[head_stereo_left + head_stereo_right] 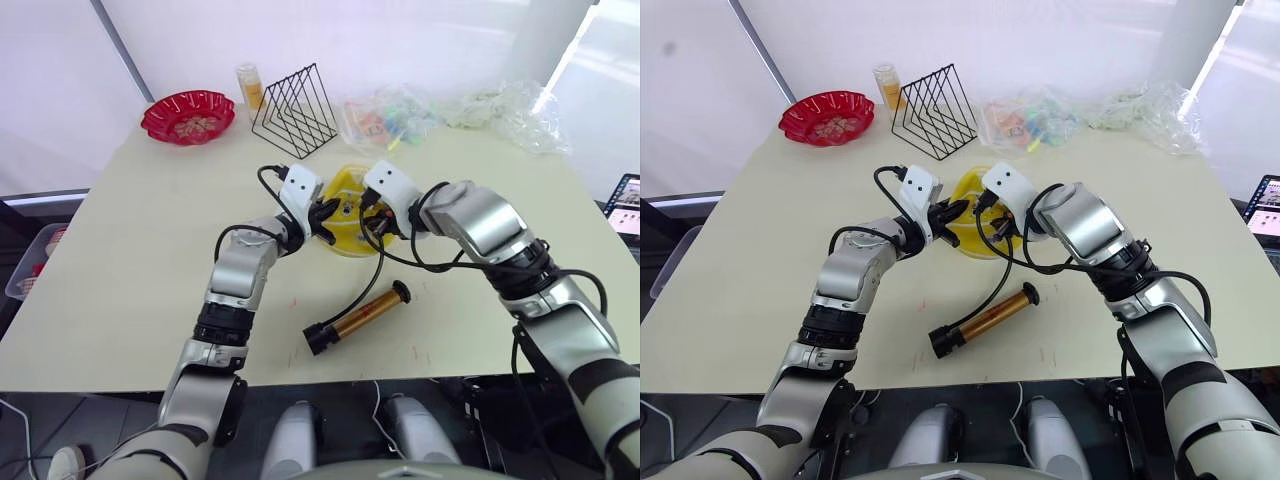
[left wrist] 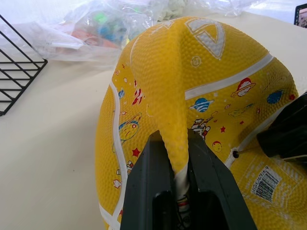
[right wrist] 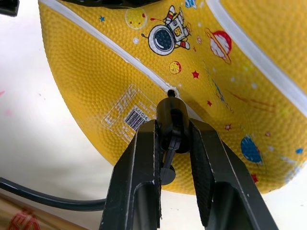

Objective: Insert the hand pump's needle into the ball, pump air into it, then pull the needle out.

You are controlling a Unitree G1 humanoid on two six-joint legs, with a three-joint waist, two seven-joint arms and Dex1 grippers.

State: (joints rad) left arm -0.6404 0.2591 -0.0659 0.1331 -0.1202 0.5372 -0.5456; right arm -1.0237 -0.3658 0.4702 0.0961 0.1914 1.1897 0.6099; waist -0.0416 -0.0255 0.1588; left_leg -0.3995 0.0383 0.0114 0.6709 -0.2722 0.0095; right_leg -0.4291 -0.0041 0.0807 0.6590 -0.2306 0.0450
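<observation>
Pale table (image 1: 140, 250): carries everything; beyond my jaws stand a black wire rack (image 1: 295, 112), a red bowl (image 1: 188, 116) and crumpled clear bags (image 1: 400, 115). Ball (image 1: 348, 210), yellow and limp: between my two grippers. My left gripper (image 2: 180, 158) pinches a raised fold of it. My right gripper (image 3: 173, 143) is clamped on the needle (image 3: 171, 120), its tip at the ball's valve hole. Hand pump (image 1: 357, 318): lies nearer me than both jaws, long axis diagonal, hose (image 1: 372, 275) curving up to my right gripper.

Bright, even daylight from white curtains behind; soft shadows, sharp focus.
</observation>
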